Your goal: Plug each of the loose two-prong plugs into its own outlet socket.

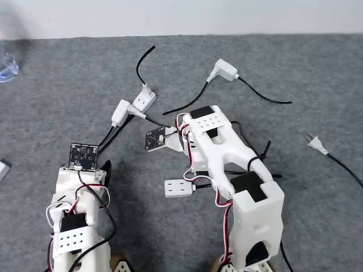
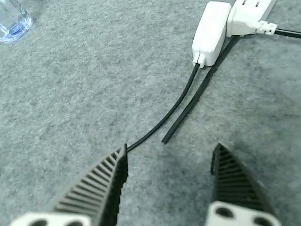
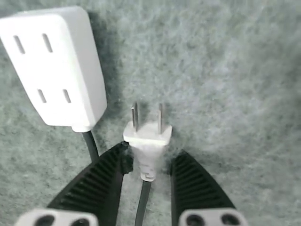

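The right claw (image 3: 150, 151) stands partly open astride a two-prong plug (image 3: 146, 134), and contact is hard to judge. A white outlet block (image 3: 56, 66) lies just beside, its cord partly hidden behind one finger. The left claw (image 2: 170, 148) gapes wide and empty over the counter (image 2: 70, 94), a black cord end (image 2: 164, 139) just ahead. The white plug housings (image 2: 210, 30) beyond are cut off.

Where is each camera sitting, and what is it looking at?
High view: fixed above the table, looking down on the grey mat, the left arm and the right arm.
Left wrist view: on the left arm's wrist, looking past the left gripper at black cables and a white connector.
Right wrist view: on the right arm's wrist, looking past the right gripper, whose fingers sit either side of a two-prong plug beside an outlet block.
Shared: the high and right wrist views both show the outlet block.
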`<move>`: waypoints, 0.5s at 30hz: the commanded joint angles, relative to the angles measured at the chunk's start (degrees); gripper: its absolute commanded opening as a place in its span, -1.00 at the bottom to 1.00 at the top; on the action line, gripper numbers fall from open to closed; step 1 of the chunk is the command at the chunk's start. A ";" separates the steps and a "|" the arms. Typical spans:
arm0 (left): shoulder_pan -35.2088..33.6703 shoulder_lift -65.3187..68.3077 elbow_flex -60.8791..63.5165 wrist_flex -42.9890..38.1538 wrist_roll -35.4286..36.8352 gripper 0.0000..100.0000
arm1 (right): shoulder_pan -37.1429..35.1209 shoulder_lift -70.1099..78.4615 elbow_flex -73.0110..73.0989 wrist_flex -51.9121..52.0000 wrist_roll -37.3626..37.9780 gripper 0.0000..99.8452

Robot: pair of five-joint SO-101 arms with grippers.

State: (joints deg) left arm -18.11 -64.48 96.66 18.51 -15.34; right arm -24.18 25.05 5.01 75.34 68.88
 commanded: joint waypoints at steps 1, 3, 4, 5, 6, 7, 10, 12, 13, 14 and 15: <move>0.18 -0.44 -0.48 0.09 -0.18 -0.46 | -3.03 1.10 0.53 -0.66 0.62 -0.84; 0.18 -0.44 -0.48 0.09 -0.18 -0.46 | -3.12 1.01 0.35 -0.84 0.62 -0.84; 0.18 -0.44 -0.48 0.09 -0.18 -0.46 | -3.03 1.01 0.35 -0.84 0.79 -0.84; 0.18 -0.44 -0.48 0.09 -0.18 -0.46 | -2.95 1.10 0.35 -0.66 1.93 -0.84; 0.18 -0.44 -0.48 0.09 -0.18 -0.46 | -2.86 1.10 0.53 -0.57 3.52 -0.85; 0.18 -0.44 -0.48 0.09 -0.18 -0.46 | -2.77 1.10 0.62 -0.22 4.75 -0.85; 0.18 -0.44 -0.48 0.09 -0.18 -0.46 | -2.86 1.10 0.53 0.92 6.33 -0.85; 0.18 -0.44 -0.48 0.09 -0.18 -0.46 | -3.03 1.10 0.53 0.92 6.42 -0.84; 0.18 -0.44 -0.48 0.09 -0.18 -0.46 | -3.03 1.10 0.53 1.01 6.42 -0.84; 0.18 -0.44 -0.48 0.09 -0.18 -0.46 | -3.03 1.01 0.53 1.10 6.68 -0.84; 0.18 -0.44 -0.48 0.09 -0.18 -0.46 | -3.03 1.01 0.53 1.10 7.03 -0.84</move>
State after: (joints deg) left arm -18.11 -64.48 96.66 18.51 -15.34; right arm -24.53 25.05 5.01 75.60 74.51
